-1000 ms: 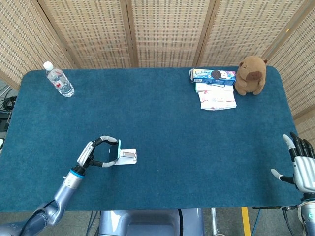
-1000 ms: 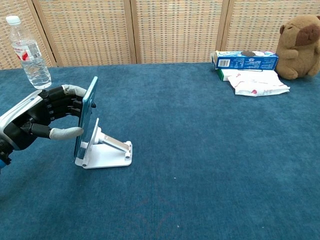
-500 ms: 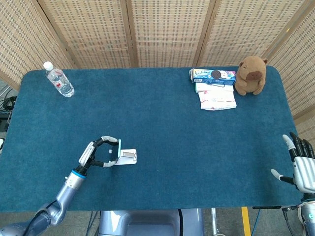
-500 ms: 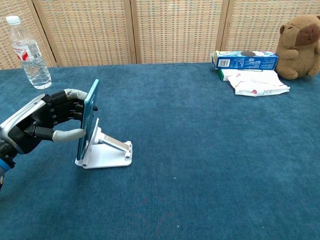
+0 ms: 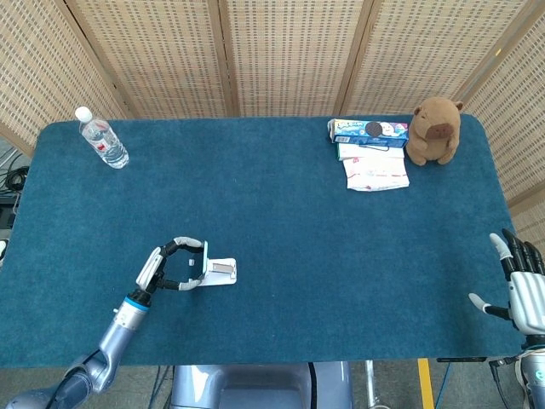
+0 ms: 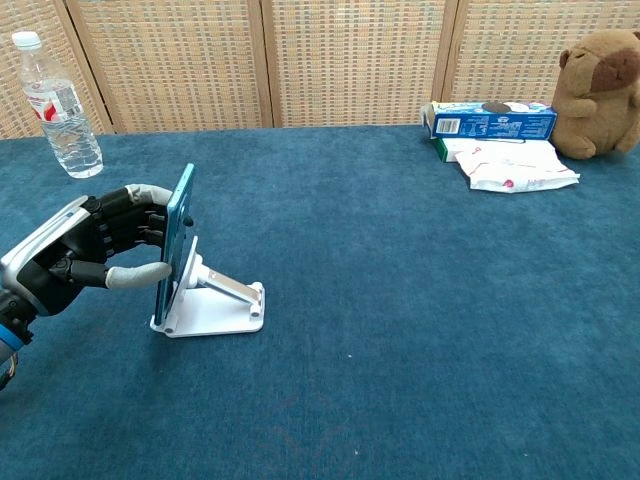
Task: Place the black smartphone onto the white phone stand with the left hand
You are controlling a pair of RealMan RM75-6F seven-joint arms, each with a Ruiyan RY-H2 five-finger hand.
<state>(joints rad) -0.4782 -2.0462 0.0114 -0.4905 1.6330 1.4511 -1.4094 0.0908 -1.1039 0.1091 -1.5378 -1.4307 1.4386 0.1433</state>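
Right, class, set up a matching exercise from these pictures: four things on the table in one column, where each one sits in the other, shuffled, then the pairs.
Things:
1. water bottle
2. plush toy
3. white phone stand
4. right hand

Places:
A. far right corner of the table
B. near right edge
C. far left corner
D. near left, beside the left hand

Pairs: 1-C, 2-A, 3-D, 4-B

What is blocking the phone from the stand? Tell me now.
Nothing visible. The left robot hand holds the phone upright right against the white stand, with no other object between them. The water bottle stands well behind, at the table's far edge.
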